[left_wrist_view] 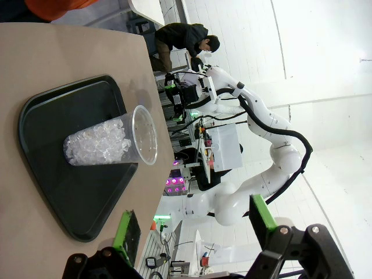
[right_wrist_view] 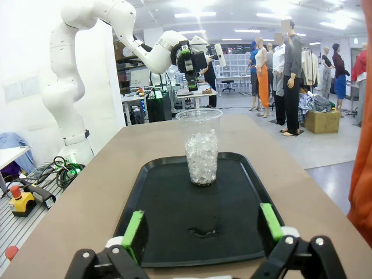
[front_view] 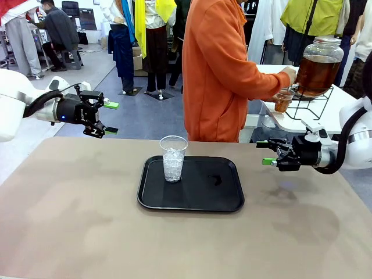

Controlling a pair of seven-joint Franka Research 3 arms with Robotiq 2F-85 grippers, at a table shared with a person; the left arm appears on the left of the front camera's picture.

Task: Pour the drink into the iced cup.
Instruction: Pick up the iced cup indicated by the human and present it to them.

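At the left edge of the tan tabletop [front_view: 70,221], the left gripper [front_view: 111,118] hangs in the air with its green-padded fingers spread wide and nothing between them. Toward the middle, a black rectangular plastic tray [front_view: 192,203] lies flat, and a clear plastic cup of ice cubes [front_view: 173,160] stands upright on its left half (no liquid in it). Behind the table, a person in an orange top [front_view: 224,70] faces right, one hand [front_view: 289,74] at the tap of a big round glass dispenser jar [front_view: 320,47]. The amber-brown drink [front_view: 317,74] fills most of that jar, which stands on a black wire stand [front_view: 311,106] on a white counter [front_view: 331,119]. A small clear cup [front_view: 283,101] under the tap holds some amber liquid. Low at the right, the right gripper [front_view: 265,153] hovers above the table edge, jaws fully apart and empty.
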